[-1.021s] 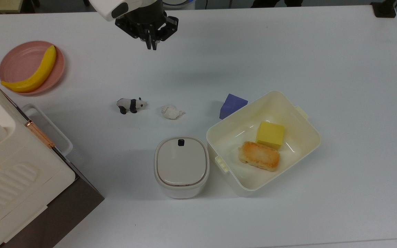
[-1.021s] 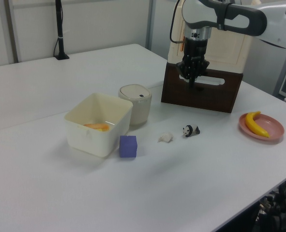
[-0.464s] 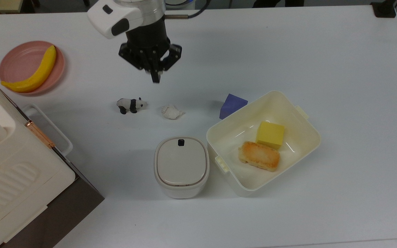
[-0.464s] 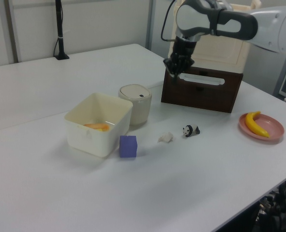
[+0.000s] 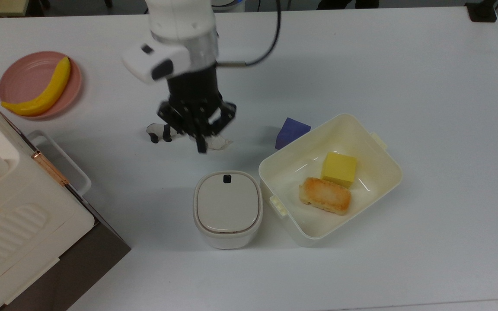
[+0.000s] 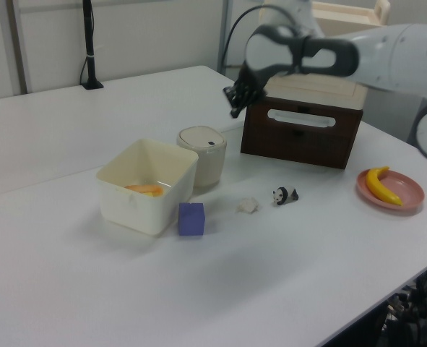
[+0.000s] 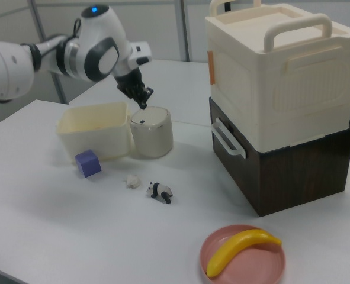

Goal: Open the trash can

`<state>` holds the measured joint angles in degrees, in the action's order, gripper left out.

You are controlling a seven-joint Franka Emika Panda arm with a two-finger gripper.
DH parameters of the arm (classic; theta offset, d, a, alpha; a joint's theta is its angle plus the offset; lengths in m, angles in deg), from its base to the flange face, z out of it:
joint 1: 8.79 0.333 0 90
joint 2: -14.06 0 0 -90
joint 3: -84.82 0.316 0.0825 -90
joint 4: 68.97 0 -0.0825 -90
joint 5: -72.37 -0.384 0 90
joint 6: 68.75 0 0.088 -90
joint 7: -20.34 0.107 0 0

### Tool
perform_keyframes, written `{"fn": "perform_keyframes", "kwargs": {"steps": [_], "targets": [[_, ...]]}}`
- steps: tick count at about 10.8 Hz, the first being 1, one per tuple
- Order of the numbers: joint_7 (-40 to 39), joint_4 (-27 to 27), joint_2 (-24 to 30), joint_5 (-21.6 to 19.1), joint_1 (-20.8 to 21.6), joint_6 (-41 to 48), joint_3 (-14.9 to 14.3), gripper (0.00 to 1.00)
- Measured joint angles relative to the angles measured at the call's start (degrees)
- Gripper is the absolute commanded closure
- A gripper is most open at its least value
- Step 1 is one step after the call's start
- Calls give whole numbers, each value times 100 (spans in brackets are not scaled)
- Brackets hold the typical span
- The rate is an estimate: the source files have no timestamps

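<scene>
Gripper (image 5: 202,147) fingers pressed together, partly hiding panda (image 5: 157,132) and paper wad (image 5: 219,142); trash can (image 5: 228,209) lid down, below-ahead of it, apart.

White trash can (image 5: 228,210), upright, lid seemingly closed.

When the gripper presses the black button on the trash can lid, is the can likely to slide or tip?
The trash can looks squat with a broad base, so tipping seems unlikely. It looks like light plastic on a smooth table, so an off-vertical push might slide it. The black button sits at the lid's edge, so press straight down.
</scene>
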<state>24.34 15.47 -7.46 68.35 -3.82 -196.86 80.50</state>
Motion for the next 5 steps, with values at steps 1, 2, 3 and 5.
{"fn": "perform_keyframes", "kwargs": {"steps": [1, 2, 3, 5], "targets": [[99, -24, -252, 14, 109, -276, 0, 100], [165, -51, -481, 83, 185, -437, 0, 100], [216, -85, -653, 133, 221, -497, 0, 100], [218, -191, -767, 177, 247, -532, 0, 100]]}}
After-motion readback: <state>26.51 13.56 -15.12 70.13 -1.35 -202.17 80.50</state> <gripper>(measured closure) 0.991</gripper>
